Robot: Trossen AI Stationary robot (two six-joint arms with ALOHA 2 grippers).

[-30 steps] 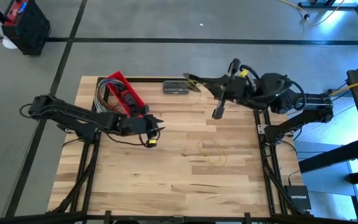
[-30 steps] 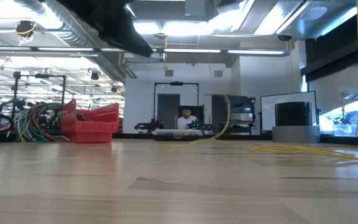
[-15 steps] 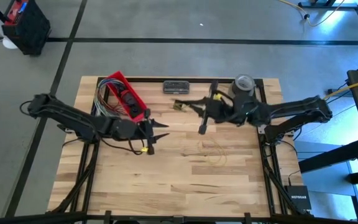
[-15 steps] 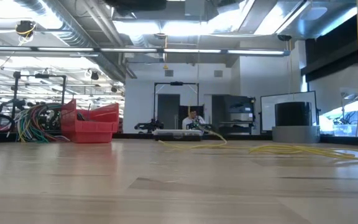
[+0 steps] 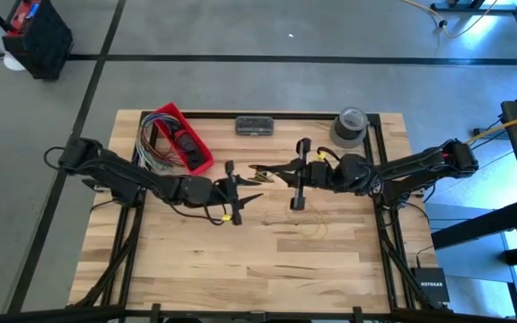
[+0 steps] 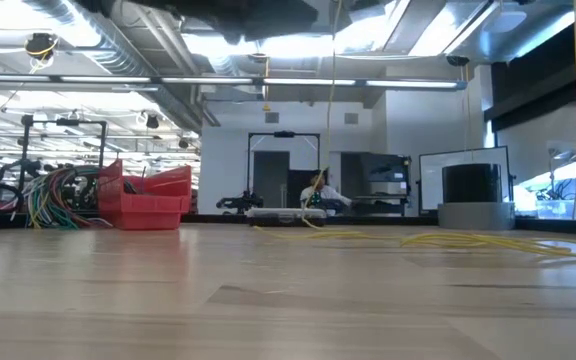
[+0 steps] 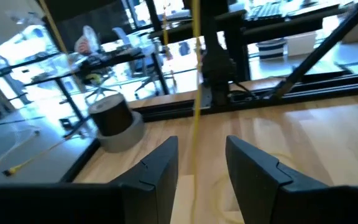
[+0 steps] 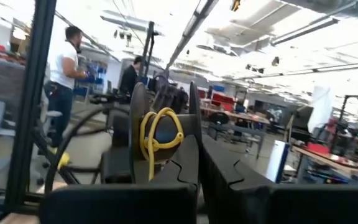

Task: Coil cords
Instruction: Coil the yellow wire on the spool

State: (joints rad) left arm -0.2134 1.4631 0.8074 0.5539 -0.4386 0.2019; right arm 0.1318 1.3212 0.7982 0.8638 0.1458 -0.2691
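left hand (image 5: 257,179) parted, cord (image 7: 195,93) between; right hand (image 5: 260,170) closed

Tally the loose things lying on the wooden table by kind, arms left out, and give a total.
Red plastic bin: 1
Bundle of multicoloured wires: 1
Flat dark rectangular device: 1
Grey tape roll: 1
Thin pale yellow cord: 1
Total: 5

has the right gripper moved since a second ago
Yes. In the high view the right gripper has swung from beside the dark flat device at the table's far edge toward the table's middle, nearer the left gripper.
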